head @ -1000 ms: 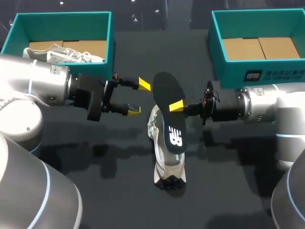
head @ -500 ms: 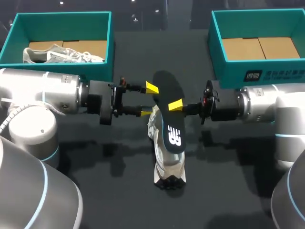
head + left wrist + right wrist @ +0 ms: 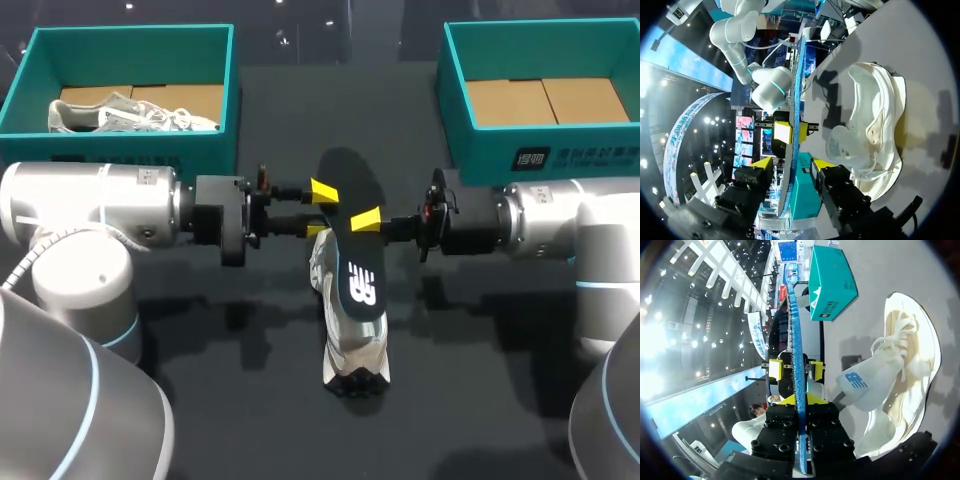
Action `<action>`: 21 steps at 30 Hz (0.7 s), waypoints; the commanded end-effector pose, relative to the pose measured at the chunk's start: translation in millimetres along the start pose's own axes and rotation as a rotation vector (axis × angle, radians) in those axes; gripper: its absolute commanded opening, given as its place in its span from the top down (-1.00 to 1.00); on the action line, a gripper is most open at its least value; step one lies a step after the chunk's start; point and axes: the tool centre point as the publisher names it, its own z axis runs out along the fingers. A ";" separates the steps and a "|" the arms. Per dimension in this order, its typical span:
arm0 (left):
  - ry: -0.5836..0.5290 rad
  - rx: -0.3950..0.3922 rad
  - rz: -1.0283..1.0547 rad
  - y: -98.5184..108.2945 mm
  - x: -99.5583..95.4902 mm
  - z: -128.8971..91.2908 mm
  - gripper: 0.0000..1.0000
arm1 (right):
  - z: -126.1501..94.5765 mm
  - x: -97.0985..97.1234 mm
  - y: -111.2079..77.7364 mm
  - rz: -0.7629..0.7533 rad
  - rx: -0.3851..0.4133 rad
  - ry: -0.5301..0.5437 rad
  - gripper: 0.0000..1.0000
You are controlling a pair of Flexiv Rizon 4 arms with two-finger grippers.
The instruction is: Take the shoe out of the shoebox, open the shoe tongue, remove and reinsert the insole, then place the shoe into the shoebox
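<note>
The black insole (image 3: 352, 235) hangs tilted above the white shoe (image 3: 345, 330), which lies mid-table with its heel toward the near edge. My right gripper (image 3: 368, 220) is shut on the insole's right edge; in the right wrist view the insole (image 3: 798, 340) runs edge-on out of that gripper (image 3: 799, 402). My left gripper (image 3: 320, 210) straddles the insole's left edge. In the left wrist view the insole (image 3: 792, 125) stands between its fingers (image 3: 791, 165) with small gaps on both sides, so it is open. The shoe (image 3: 875, 130) lies beside and below, tongue pulled up (image 3: 865, 382).
A teal shoebox (image 3: 230, 90) at the back left holds a second white shoe (image 3: 130, 115). Another teal shoebox (image 3: 540, 150) at the back right shows only its cardboard floor. Dark tabletop (image 3: 200, 400) surrounds the shoe.
My left arm has moved right to the insole, and its fingers have narrowed around the insole's left edge. The right arm and the shoe stayed still.
</note>
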 end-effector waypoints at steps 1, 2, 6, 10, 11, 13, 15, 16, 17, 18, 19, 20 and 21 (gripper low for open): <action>-0.021 -0.012 0.005 0.6 3.3 7.4 0.09 | 3.4 2.2 -3.4 0.002 -0.010 -0.002 1.00; -0.022 -0.015 0.005 1.1 3.2 8.4 0.11 | 4.2 2.3 -3.4 0.003 -0.010 -0.001 1.00; -0.040 -0.025 0.010 2.0 0.9 10.7 0.17 | 7.4 2.2 -3.3 0.008 -0.009 0.002 1.00; -0.047 -0.034 0.017 1.6 -0.9 12.6 0.25 | 10.3 1.3 -3.3 0.013 -0.009 0.001 1.00; -0.047 -0.034 0.017 1.6 -1.0 13.2 0.28 | 10.7 1.0 -3.2 0.017 -0.012 0.000 1.00; -0.048 -0.035 0.019 1.6 -1.3 14.9 0.31 | 11.2 0.7 -3.0 0.019 -0.015 0.000 1.00; -0.048 -0.037 0.022 1.3 -1.4 16.2 0.35 | 11.5 0.5 -2.7 0.020 -0.021 0.002 1.00; -0.048 -0.038 0.023 1.3 -1.4 16.8 0.35 | 11.6 0.4 -2.5 0.021 -0.027 0.003 1.00; -0.049 -0.039 0.023 1.4 -1.5 17.4 0.39 | 11.6 0.4 -2.2 0.020 -0.028 0.003 1.00; -0.048 -0.040 0.025 1.6 -1.4 18.2 0.41 | 11.6 0.4 -1.9 0.020 -0.030 0.004 1.00; -0.048 -0.041 0.026 1.8 -1.4 18.7 0.44 | 11.5 0.4 -1.8 0.019 -0.031 0.004 1.00; -0.048 -0.042 0.027 2.2 -1.4 19.5 0.50 | 11.4 0.4 -1.5 0.019 -0.031 0.004 1.00; -0.048 -0.043 0.027 2.5 -1.5 20.0 0.54 | 11.3 0.4 -1.3 0.018 -0.032 0.004 1.00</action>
